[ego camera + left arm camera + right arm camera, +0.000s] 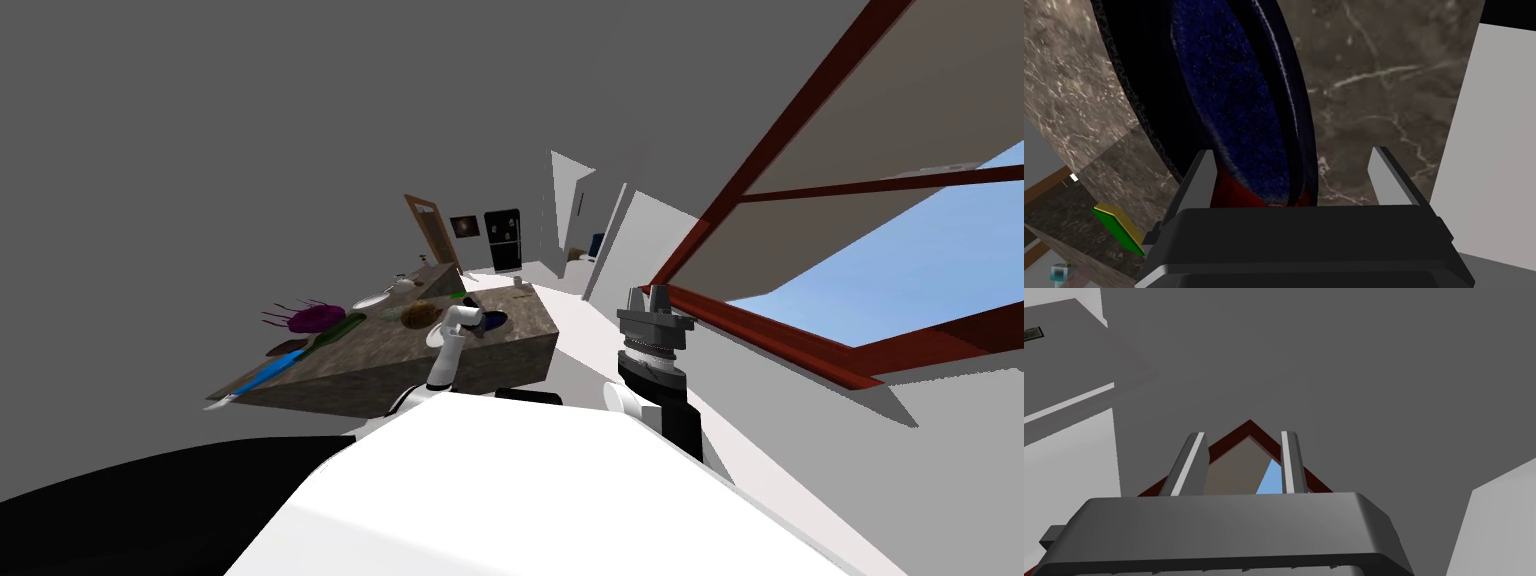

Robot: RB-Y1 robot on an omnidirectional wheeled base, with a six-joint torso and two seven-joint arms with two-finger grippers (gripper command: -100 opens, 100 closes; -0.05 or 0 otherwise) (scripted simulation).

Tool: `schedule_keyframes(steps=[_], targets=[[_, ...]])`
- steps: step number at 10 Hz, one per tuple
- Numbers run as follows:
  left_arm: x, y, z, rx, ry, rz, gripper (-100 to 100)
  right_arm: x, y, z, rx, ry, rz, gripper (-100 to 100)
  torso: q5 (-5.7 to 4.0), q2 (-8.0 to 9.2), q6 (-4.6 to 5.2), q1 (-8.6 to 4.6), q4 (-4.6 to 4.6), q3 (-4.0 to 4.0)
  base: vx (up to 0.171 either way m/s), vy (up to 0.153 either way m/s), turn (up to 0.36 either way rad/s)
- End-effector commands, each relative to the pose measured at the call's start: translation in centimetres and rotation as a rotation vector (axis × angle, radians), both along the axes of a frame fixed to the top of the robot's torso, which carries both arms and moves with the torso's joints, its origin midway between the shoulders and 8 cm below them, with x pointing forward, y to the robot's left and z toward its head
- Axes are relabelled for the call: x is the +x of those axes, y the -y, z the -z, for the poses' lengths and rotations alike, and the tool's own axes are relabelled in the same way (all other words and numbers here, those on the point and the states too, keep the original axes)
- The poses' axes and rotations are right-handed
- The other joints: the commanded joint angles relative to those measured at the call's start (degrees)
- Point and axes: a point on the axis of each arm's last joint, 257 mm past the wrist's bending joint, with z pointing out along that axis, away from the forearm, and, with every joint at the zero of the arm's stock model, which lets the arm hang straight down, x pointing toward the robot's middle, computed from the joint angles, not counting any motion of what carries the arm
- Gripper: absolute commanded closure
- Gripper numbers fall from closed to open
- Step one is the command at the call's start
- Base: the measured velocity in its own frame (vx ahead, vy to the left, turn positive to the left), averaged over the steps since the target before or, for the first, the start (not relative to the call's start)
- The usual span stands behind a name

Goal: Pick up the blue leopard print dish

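1. My left gripper (1290, 151) is open. The two fingers stand wide apart and do not press anything.
2. The dish (1234, 90) is between these fingers, closer to one finger than to the other. It has a speckled dark blue inner face and a black rim. Next to my gripper's dark body a red patch shows on it.
3. The dish is over the brown marble counter (1384, 90), but I cannot tell whether it lies on it. In the head view it is near the counter's end closest to me, and my left arm reaches to it.
4. A flat green and yellow thing (1119, 227) lies on the counter, off to the side of my left gripper.
5. Further along the counter there are a brown round thing (420, 315) and a purple thing (317, 318).
6. My right gripper (1242, 434) is raised beside the red-framed window (800, 340). Its fingers have a narrow gap between them and hold nothing.
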Motion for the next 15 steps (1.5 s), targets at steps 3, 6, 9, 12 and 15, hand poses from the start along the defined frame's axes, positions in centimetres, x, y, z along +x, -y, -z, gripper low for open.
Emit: schedule_keyframes(steps=[3,6,9,12,15], targets=[[2.9,1.4,-0.3,-0.006,0.031,0.058,-100,0.0,0.0,0.0,0.0,0.0,0.0,0,-0.02,0.13,0.01,-0.08,0.03,0.07,-0.044,-0.026,0.033],[4.5,2.3,-0.1,-0.011,0.036,0.101,-100,0.0,0.0,0.0,0.0,0.0,0.0,0,0.02,-0.05,-0.01,0.07,-0.01,-0.03,-0.014,-0.005,0.02],[4.6,2.0,1.4,-0.008,-0.003,0.09,-100,0.0,0.0,0.0,0.0,0.0,0.0,0,-0.01,0.06,0.0,-0.04,0.02,0.04,-0.03,-0.019,0.011],[7.1,2.9,0.7,-0.012,0.027,0.128,-100,0.0,0.0,0.0,0.0,0.0,0.0,0,-0.01,0.03,0.0,-0.03,0.01,0.01,-0.031,-0.019,0.034],[8.3,3.1,1.0,-0.015,0.026,0.152,-100,0.0,0.0,0.0,0.0,0.0,0.0,0,0.01,0.01,-0.01,0.04,0.0,0.01,-0.031,-0.013,0.02]])
